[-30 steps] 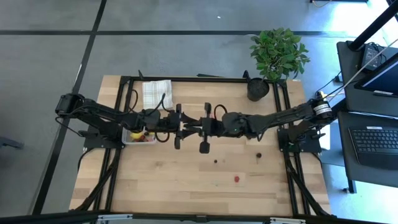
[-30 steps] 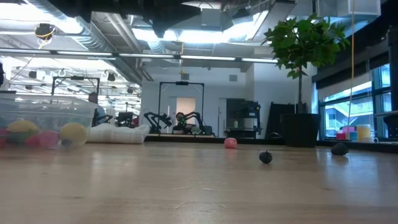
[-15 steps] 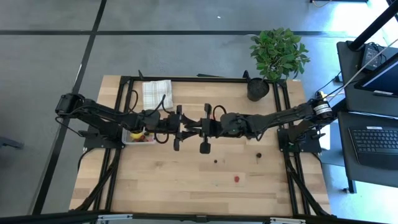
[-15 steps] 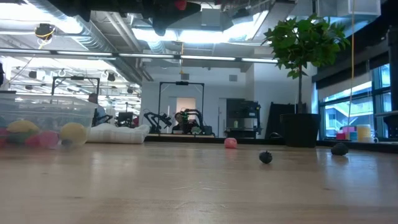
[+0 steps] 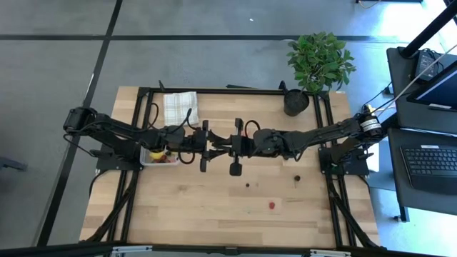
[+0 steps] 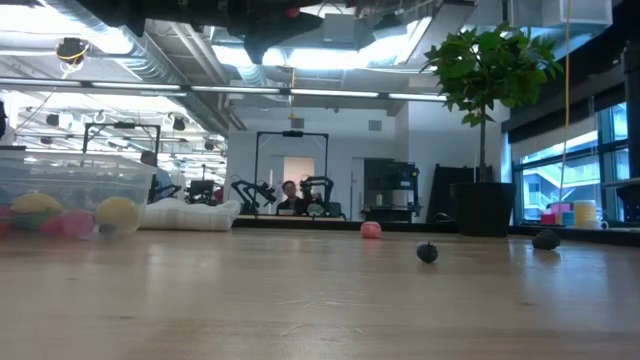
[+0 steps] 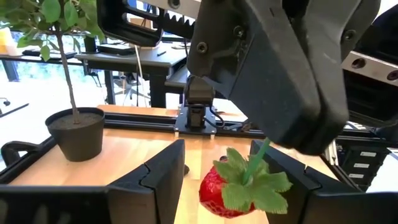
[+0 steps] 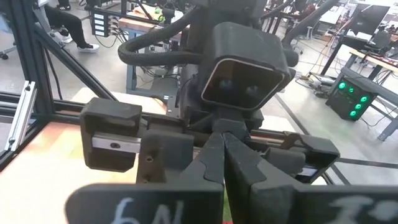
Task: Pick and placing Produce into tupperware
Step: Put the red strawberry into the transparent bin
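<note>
Red strawberry [image 7: 231, 184] between open left jaws, stem pinched by right jaws.

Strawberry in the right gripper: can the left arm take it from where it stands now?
Probably yes. The strawberry hangs by its green top from the shut right gripper, above the table, and sits between the left gripper's open fingers. Nothing shows in between; closing should catch it.

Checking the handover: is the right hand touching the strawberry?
Touching. The left wrist view shows the right hand pinching the stem of the strawberry, which hangs between the left hand's open fingers.
</note>
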